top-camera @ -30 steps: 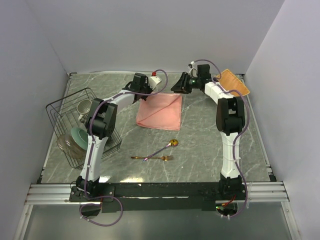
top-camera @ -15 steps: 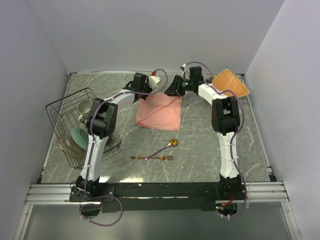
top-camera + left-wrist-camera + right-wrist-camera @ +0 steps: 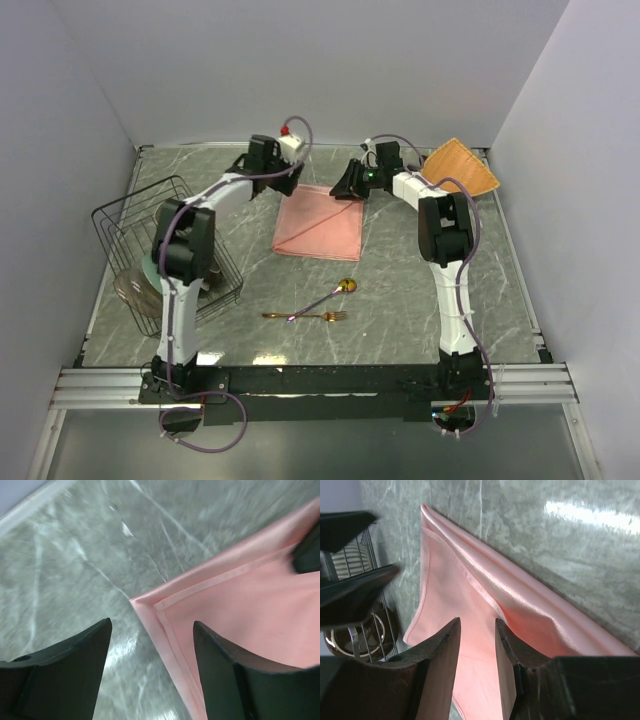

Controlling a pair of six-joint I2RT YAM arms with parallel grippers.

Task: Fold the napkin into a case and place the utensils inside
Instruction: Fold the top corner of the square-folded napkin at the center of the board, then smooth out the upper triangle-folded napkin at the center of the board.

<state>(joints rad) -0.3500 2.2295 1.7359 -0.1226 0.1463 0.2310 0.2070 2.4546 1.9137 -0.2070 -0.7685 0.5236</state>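
Napkin (image 3: pixel 320 222) folded flat on the desk (image 3: pixel 420 300), far middle, far edge running left to right. Left tool (image 3: pixel 151 625) wide apart, gripping nothing, right over the far left corner. Right tool (image 3: pixel 477 622) half apart over the far right corner, seemingly pinching nothing. Spoon (image 3: pixel 338 291) and fork (image 3: pixel 305 316) nearer, well apart from napkin. Room to fold toward them.

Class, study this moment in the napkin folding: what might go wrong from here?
1. The left gripper stands open over a corner of the folded napkin. The layers there sit offset, so a grasp may catch only one.
2. The spoon and fork appear to cross, so lifting one may drag the other.
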